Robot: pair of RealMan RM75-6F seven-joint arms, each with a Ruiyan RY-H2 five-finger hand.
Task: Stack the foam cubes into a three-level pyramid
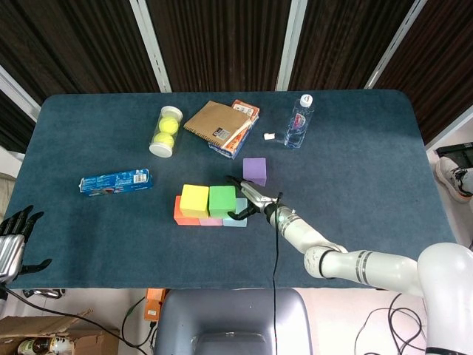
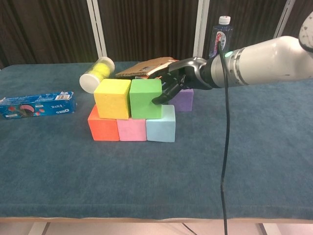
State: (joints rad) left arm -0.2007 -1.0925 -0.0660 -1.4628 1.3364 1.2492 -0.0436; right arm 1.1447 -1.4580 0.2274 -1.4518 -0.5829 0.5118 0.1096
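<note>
Three cubes form a bottom row: orange (image 2: 102, 129), pink (image 2: 132, 129) and light blue (image 2: 161, 129). On top of them sit a yellow cube (image 2: 112, 99) and a green cube (image 2: 145, 98) with a thin gap between them. My right hand (image 2: 178, 81) grips the green cube at its right rear corner, thumb on the front face and fingers behind. In the head view the right hand (image 1: 247, 200) lies beside the green cube (image 1: 221, 200). A purple cube (image 2: 184, 100) stands on the table just behind the hand. My left hand (image 1: 11, 240) hangs off the table's near left corner, fingers apart and holding nothing.
A tube of tennis balls (image 1: 165, 131), a brown notebook on a snack pack (image 1: 219, 124) and a water bottle (image 1: 298, 121) lie at the back of the blue table (image 1: 355, 163). A blue cookie pack (image 1: 114, 181) lies to the left.
</note>
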